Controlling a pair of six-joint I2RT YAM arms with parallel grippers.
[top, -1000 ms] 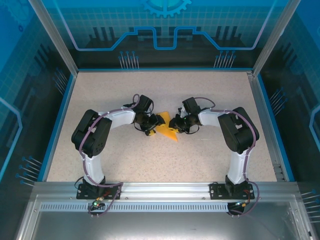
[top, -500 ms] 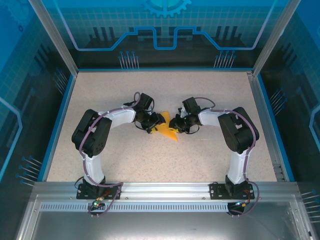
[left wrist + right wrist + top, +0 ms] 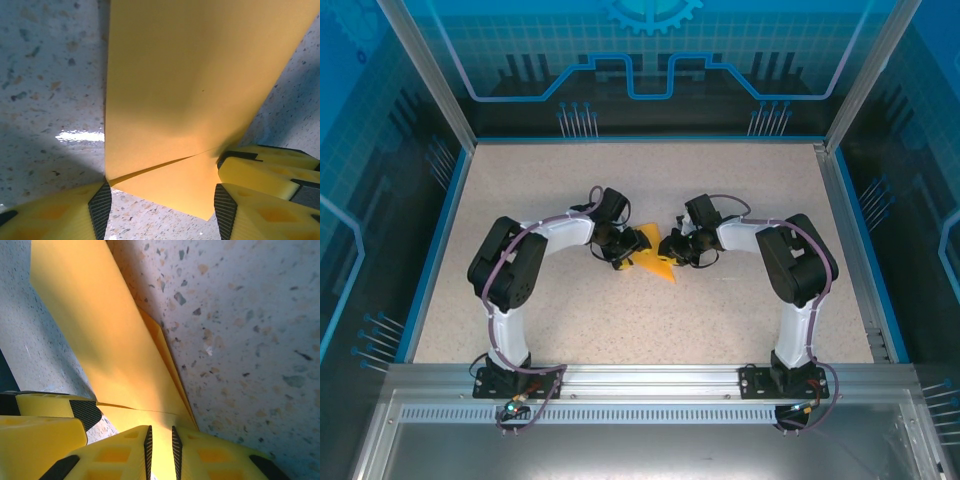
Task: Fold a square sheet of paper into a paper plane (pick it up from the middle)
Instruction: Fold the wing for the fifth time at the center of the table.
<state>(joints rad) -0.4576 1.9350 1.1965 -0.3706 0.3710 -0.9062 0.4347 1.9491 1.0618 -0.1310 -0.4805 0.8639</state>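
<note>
1: Two grippers meet over one paper plane (image 3: 656, 264) near the middle of the table (image 3: 570, 320). Starting at the left, why do we have the left gripper (image 3: 161, 204) spread like that?

2: We read it as a guide. In the left wrist view its jaws stand about half open, with one of its pads (image 3: 100, 204) at each side edge of the folded paper, which lies flat on the table between them. Nothing is pinched there. Whether the pads actually press the edges, we cannot tell.

1: And the plane itself?

2: From above it lies between our two wrists. Its long axis runs roughly from eleven o'clock to five o'clock, and the sharp tip points toward five o'clock, the side nearer our bases. Close up, we see one folded layer gaping slightly along its crease.

1: Then the right gripper (image 3: 161, 442)?

2: It is nearly closed. A thin strip of orange shows in the narrow gap between its fingers, so we take it to be nipping the plane's edge. Our guess is that this pins the layers so the fold does not reopen while the left side lines up.

1: Any risk?

2: The paper is thin, so we judge that a pull from either side could skew the crease.
</note>
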